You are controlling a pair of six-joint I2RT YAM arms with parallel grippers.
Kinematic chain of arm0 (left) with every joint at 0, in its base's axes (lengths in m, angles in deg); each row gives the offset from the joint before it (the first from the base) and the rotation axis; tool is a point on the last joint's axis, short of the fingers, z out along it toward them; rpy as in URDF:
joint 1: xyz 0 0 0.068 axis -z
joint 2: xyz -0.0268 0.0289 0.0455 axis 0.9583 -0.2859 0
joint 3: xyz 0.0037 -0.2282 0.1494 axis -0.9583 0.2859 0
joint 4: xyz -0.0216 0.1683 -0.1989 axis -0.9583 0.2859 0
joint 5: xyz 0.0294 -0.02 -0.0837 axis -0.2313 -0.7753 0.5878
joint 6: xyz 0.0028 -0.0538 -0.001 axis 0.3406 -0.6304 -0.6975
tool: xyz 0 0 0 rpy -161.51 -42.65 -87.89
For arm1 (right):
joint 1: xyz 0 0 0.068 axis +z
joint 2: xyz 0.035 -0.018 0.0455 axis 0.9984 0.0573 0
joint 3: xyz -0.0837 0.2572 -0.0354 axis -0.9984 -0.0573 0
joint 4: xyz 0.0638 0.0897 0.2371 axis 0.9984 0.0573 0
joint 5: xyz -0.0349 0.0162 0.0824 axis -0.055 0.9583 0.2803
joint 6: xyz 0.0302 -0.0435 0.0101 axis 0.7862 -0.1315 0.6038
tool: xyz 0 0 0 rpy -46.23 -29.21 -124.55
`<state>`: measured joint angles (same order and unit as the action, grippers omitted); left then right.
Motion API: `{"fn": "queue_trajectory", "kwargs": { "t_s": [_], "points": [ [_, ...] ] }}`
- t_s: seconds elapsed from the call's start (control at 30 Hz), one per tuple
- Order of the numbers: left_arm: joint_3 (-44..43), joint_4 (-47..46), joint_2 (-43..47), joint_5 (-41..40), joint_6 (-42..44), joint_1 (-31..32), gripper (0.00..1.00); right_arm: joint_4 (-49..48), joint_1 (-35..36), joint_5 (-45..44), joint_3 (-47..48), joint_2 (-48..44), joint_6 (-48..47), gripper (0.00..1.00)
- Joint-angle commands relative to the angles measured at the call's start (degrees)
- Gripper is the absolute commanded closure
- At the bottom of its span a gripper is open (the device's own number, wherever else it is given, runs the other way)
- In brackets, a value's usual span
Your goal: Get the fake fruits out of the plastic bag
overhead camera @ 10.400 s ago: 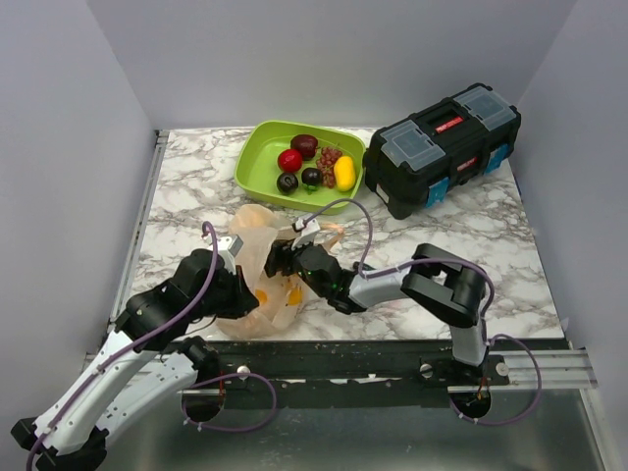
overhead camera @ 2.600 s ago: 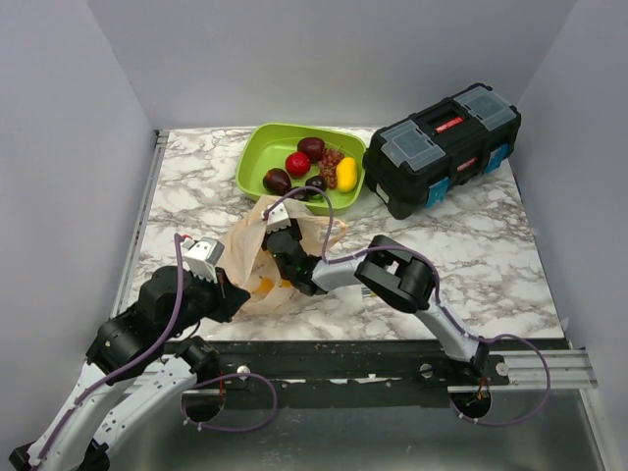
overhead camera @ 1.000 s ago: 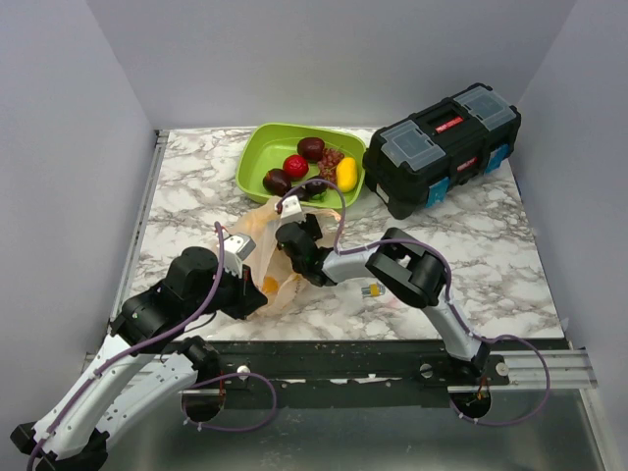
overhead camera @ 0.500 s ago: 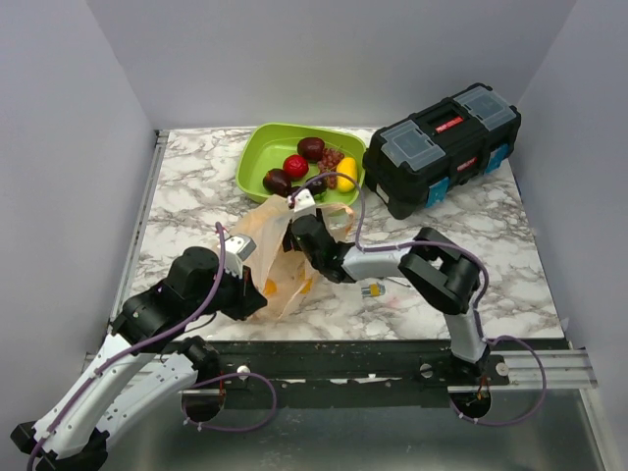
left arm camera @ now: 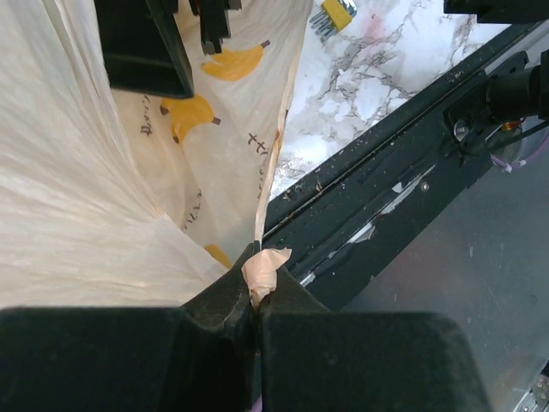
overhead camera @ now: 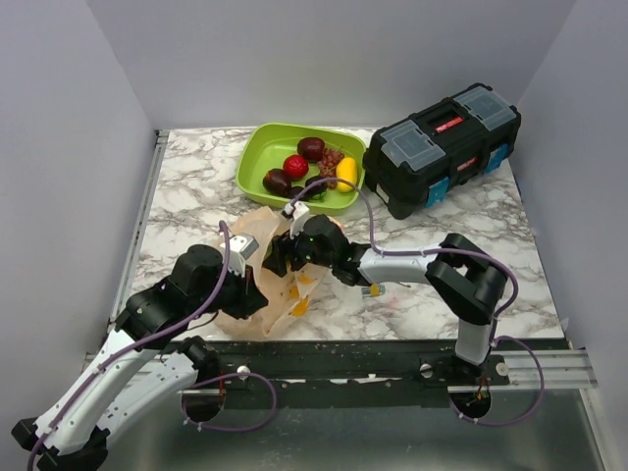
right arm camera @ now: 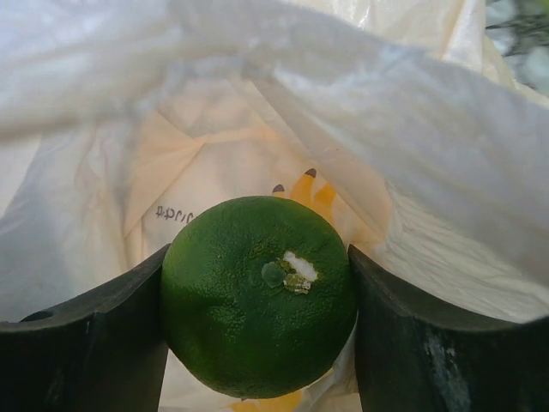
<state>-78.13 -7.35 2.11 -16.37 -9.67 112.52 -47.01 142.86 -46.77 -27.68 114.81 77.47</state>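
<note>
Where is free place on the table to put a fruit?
Bare table left of the lime-green tray, and between the toolbox and the near right edge. Crowded around the plastic bag in the middle.

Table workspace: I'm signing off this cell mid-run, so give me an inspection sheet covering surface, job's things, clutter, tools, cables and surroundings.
Surface: marble-patterned table, no damage seen.
Job's things: plastic bag near the front edge; green fruit inside it; other fruits in the lime-green tray.
Clutter: black toolbox far right; small yellow item beside the bag.
Tools: left tool shut on the bag's edge; right tool closed on the green fruit.
Cables: purple cables loop off both arms; one arcs near the tray.
Surroundings: grey walls on three sides.
</note>
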Motion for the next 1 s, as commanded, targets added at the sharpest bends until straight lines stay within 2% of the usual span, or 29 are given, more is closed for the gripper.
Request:
{"fn": "queue_trajectory", "kwargs": {
  "t_s": [0.0, 0.13, 0.23, 0.4, 0.6, 0.8, 0.97],
  "points": [
    [0.07, 0.51, -0.74, -0.53, -0.01, 0.25, 1.00, -0.10, -0.06, 9.71, 0.13, 1.48, 1.72, 0.75],
    [0.19, 0.43, -0.23, -0.35, -0.01, 0.26, 1.00, 1.90, -0.06, -5.77, 0.35, 3.60, 0.01, 0.63],
    [0.06, 0.42, -0.15, -0.40, -0.01, 0.32, 1.00, 5.26, -0.02, -12.44, 2.26, 6.80, -2.78, 0.60],
    [0.18, 0.52, 0.13, -0.50, -0.09, 0.28, 1.00, 8.94, -0.05, -13.47, 4.26, 9.43, -5.83, 0.49],
    [0.30, 0.42, 1.68, -1.13, -0.48, 0.32, 1.00, 9.71, 0.69, -10.78, 2.82, 4.14, -5.75, 0.21],
    [0.20, 0.51, 0.32, -0.99, -0.30, 0.24, 1.00, 13.54, 1.23, -11.36, 3.92, -1.14, -4.67, 0.11],
    [0.29, 0.42, 0.75, -0.88, -0.37, 0.32, 1.00, 12.52, 1.50, -7.88, 2.44, -3.25, -1.96, 0.11]
  ]
}}
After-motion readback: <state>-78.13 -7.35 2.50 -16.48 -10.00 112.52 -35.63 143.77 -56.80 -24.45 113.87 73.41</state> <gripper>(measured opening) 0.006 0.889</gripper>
